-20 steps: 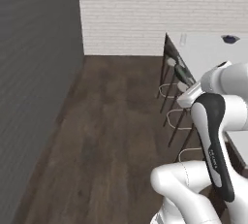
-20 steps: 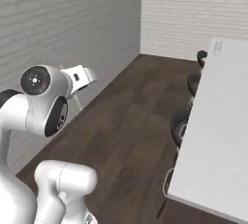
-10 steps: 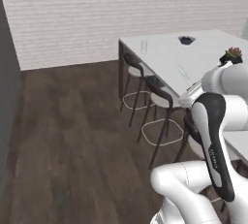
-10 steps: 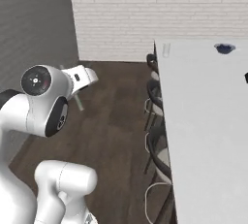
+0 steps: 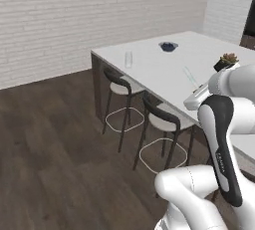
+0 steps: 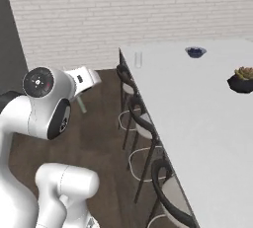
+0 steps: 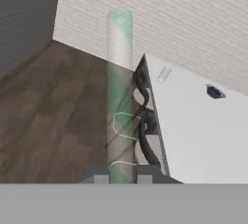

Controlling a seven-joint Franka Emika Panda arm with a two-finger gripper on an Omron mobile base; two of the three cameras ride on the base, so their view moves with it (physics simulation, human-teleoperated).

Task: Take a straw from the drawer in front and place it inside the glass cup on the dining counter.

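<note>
You've got a glossy white arm [image 5: 219, 139] w/ rounded links, dark grey joint bands, a dark round cap [image 6: 38, 81] w/ light ring and small red dot.

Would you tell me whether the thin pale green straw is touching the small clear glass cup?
Apart. In the left base view, the straw sits at the gripper, well short of the glass cup near the counter's far corner.

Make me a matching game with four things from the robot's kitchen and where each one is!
Things:
1. straw
2. glass cup
3. plant pot
4. stool

Places:
A. on the wooden floor beside the dining counter
B. near the counter's corner
C. in the shut gripper
D. on the counter, leaves on top

Pairs: 1-C, 2-B, 3-D, 4-A
</note>
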